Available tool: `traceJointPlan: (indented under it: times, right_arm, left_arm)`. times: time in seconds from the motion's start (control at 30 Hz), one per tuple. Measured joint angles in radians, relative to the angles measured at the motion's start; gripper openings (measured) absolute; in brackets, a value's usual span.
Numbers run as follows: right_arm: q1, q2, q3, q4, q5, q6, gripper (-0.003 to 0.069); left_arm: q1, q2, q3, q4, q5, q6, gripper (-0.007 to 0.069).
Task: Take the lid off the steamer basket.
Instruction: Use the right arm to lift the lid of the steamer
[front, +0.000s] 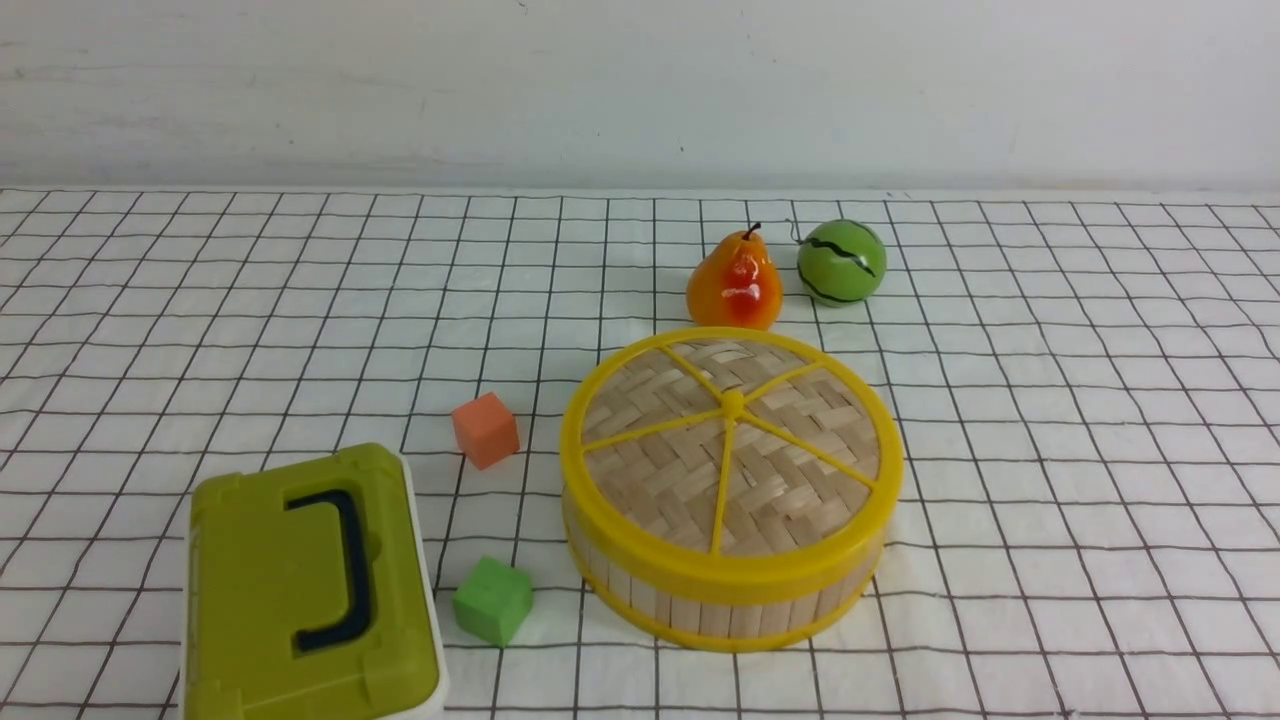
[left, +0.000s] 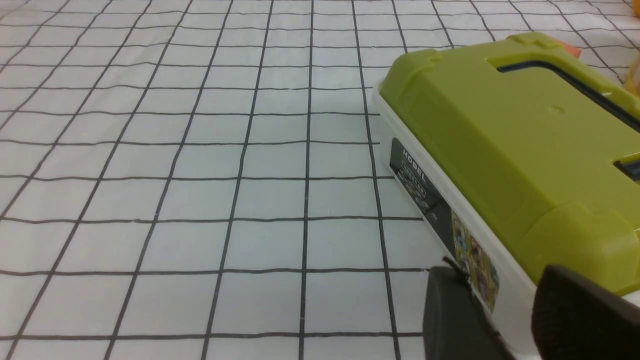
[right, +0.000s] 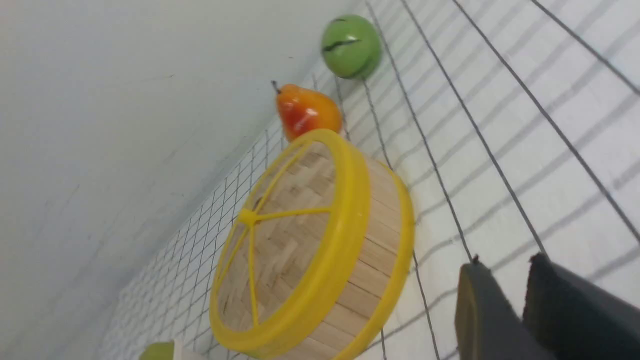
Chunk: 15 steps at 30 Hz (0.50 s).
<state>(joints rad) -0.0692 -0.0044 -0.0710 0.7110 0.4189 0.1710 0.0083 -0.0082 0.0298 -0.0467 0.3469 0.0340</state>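
Near steamer basket (right: 370, 270), right claw (right: 520, 265) rolled sideways, lid (right: 290, 220) on.

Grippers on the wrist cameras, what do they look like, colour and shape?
Only the fingers show. The left gripper has two matte black, flat, blunt fingers. The right gripper has similar charcoal slabs, one edge tinged olive. No cables or markings show; the front view shows neither arm.

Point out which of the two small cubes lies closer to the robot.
The small green cube: it lies between the olive-green rectangular box and the round bamboo steamer basket; the small orange cube lies farther back.
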Motion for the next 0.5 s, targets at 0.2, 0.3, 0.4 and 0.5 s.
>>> traceJointPlan:
  times: [0.2,0.3,0.4,0.5]
  right_arm:
    - [0.000,0.263,-0.375,-0.083,0.143,-0.376,0.0005]
    - [0.008,0.457,-0.604,-0.134,0.286,-0.509,-0.0023]
    - [0.009,0.596,-0.759,-0.157,0.426,-0.569,-0.0024]
    - [0.020,0.758,-0.919,-0.181,0.568,-0.606,-0.0024]
  left_arm:
    - [0.000,0.000,0.000,0.000,0.000,0.000,0.0239]
    - [0.000,0.000,0.000,0.000,0.000,0.000,0.0239]
    - [0.000,0.000,0.000,0.000,0.000,0.000,0.0239]
    - [0.000,0.000,0.000,0.000,0.000,0.000,0.0239]
